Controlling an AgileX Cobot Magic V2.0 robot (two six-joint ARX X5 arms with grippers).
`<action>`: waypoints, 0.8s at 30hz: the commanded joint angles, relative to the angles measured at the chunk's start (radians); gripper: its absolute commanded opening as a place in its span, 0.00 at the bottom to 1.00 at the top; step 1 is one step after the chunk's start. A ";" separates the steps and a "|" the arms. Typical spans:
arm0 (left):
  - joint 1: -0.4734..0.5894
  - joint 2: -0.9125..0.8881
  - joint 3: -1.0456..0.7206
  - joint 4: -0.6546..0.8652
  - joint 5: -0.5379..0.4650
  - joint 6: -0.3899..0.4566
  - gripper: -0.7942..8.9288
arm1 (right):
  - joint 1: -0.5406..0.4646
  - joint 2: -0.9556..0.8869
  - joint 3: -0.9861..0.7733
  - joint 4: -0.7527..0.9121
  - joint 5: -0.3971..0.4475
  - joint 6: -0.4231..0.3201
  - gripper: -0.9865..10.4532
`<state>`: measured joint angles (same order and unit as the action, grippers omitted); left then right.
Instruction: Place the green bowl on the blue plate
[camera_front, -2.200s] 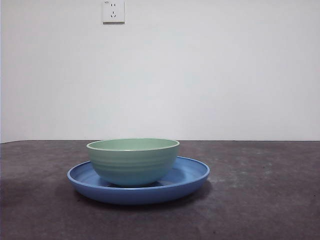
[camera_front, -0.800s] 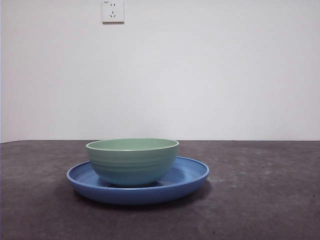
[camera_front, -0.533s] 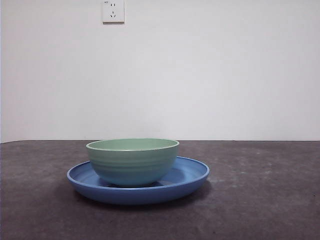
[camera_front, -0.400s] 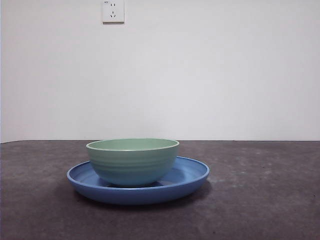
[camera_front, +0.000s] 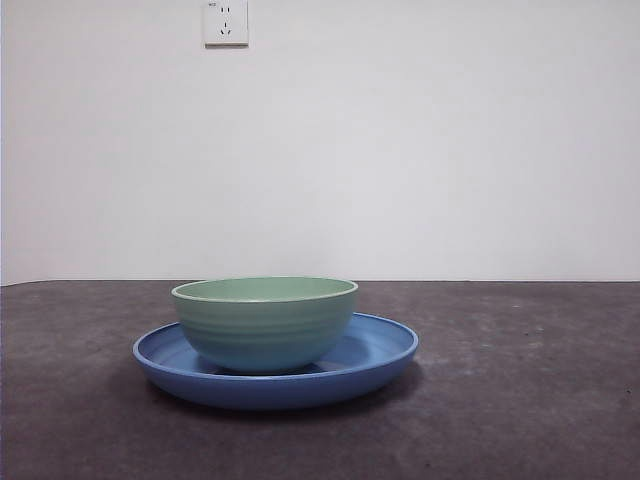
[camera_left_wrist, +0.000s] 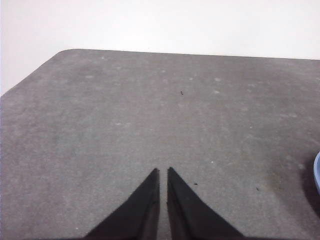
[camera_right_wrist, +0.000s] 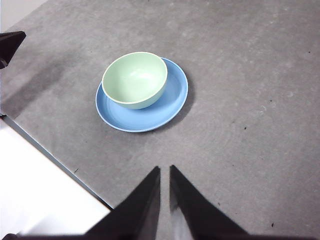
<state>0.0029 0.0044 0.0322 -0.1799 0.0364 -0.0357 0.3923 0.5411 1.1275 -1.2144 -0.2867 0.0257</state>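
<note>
The right end effector hangs high over the bench, its two black jaws pressed almost together with only a thin slit between them and nothing held; the blue plate lies well apart from it, farther out on the grey surface. The left end effector is likewise drawn nearly closed and empty, poised over bare bench well clear of the plate, of which only a sliver of blue rim shows at the edge of the left wrist view. A dark tip of that other arm shows at the edge of the right wrist view, on the far side of the plate. The green bowl sits upright in the plate, off the plate's centre, so that a wider band of bare blue shows on one side. On the white wall behind the plate there is a wall socket.
</note>
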 joint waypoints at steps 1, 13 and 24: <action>-0.003 -0.002 -0.021 -0.012 -0.005 0.002 0.11 | 0.005 0.005 0.015 0.013 -0.001 -0.008 0.11; -0.003 -0.002 -0.021 -0.008 -0.005 0.066 0.11 | 0.005 0.005 0.015 0.013 -0.001 -0.008 0.11; -0.003 -0.001 -0.021 -0.008 -0.005 0.065 0.11 | 0.005 0.005 0.015 0.013 -0.001 -0.008 0.11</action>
<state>0.0017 0.0044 0.0322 -0.1799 0.0353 0.0143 0.3923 0.5411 1.1275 -1.2144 -0.2867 0.0257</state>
